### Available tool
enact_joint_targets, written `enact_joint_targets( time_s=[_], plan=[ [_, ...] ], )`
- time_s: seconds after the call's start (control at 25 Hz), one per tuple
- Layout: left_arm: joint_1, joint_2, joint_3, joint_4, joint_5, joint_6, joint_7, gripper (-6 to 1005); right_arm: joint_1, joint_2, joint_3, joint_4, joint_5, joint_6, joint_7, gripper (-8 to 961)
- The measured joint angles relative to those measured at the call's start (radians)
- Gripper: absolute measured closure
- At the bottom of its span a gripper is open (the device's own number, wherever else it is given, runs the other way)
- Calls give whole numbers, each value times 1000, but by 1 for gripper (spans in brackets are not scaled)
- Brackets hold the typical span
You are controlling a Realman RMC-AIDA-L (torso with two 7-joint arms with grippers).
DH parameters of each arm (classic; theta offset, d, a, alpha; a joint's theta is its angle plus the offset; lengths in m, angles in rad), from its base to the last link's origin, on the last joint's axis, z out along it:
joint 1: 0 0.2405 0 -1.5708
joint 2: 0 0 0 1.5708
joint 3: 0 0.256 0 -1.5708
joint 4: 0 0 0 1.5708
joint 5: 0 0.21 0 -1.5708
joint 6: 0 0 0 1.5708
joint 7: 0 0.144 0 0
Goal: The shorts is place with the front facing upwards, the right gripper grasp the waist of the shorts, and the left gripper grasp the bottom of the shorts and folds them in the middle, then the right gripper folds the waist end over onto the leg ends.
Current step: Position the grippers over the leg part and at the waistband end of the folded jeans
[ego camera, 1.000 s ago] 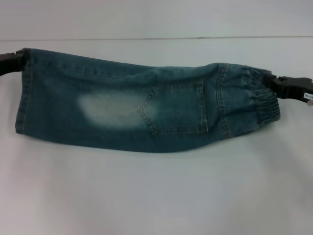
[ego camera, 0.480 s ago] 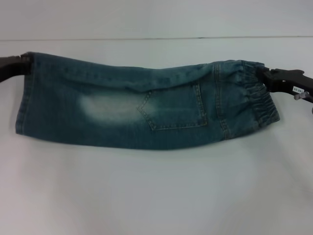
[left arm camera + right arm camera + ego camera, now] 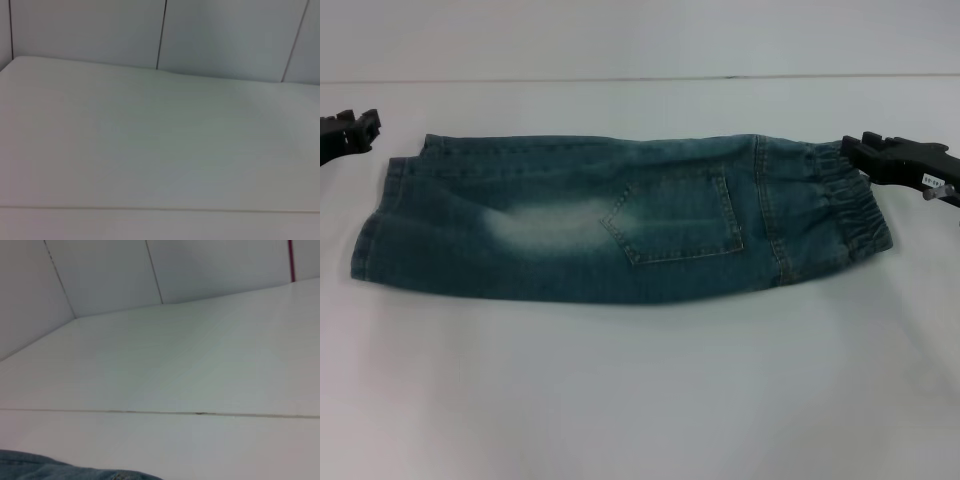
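Lying flat across the white table (image 3: 640, 400), the shorts (image 3: 620, 225) are folded lengthwise, with the back pocket (image 3: 675, 215) facing up. The waist (image 3: 845, 205) points toward the right gripper (image 3: 855, 150), whose tips sit just beside the band's far corner; its fingers are slightly parted. The leg ends (image 3: 375, 230) lie near the left gripper (image 3: 368, 128), which hangs apart from the cloth, fingers spread and empty.
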Motion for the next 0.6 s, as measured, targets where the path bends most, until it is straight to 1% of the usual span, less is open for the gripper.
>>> enact_joint_targets(
  time_s=[0.04, 0.12, 0.2, 0.24, 0.36, 0.44, 0.52, 0.56, 0.6],
  plan=[
    [1, -2, 0, -1, -1, -1, 5, 816, -1, 0, 0, 0, 1, 1, 0, 811],
    [5, -4, 0, -1, -3, 3, 9, 734, -4, 0, 0, 1, 3, 1, 5, 715],
    [13, -5, 1, 0, -20, 23, 15, 653, -7, -5, -1, 1, 4, -1, 20, 619],
    [21, -6, 0, 1, -34, 40, 23, 613, -9, -8, -3, 1, 4, -6, 32, 571],
    [52, -6, -4, 4, -108, 138, 72, 502, -20, -19, -8, -8, 4, -29, 66, 485],
    [74, -3, -6, 5, -153, 233, 100, 443, -29, -35, -10, -12, 0, -63, 99, 429],
    [94, 3, -7, 8, -165, 339, 108, 383, -35, -54, -17, -16, -17, -111, 145, 371],
    [94, 3, -7, 8, -165, 339, 108, 353, -38, -66, -24, -23, -30, -144, 175, 343],
    [115, 11, 0, 11, -161, 485, 112, 324, -41, -76, -32, -34, -46, -177, 207, 305]
  ],
)
